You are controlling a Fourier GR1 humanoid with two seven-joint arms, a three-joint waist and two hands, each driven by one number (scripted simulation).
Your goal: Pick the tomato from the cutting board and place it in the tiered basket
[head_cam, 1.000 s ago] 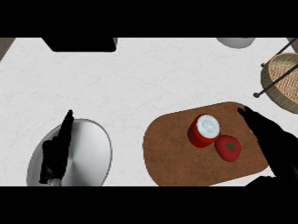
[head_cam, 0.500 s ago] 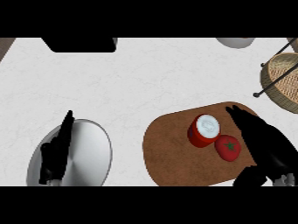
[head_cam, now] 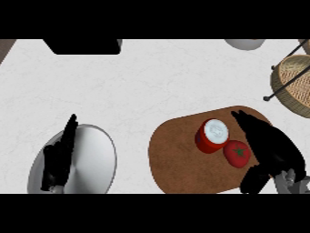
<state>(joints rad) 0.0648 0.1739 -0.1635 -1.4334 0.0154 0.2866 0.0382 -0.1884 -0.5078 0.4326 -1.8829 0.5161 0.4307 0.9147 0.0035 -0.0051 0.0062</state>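
Head view: left hand [head_cam: 58, 157] is resting straight-fingered over the round grey plate [head_cam: 97, 154]. On the brown oval cutting board [head_cam: 177, 159], the red tomato [head_cam: 237, 152] is sitting just beside a red white-topped cup [head_cam: 212, 135]. Right hand [head_cam: 271, 145] is hovering at the tomato's right, fingers uncurled, holding nothing. Risk: closing fingers may be pushing the tomato into the cup, rolling it away, well short of the wicker tiered basket [head_cam: 302, 84].
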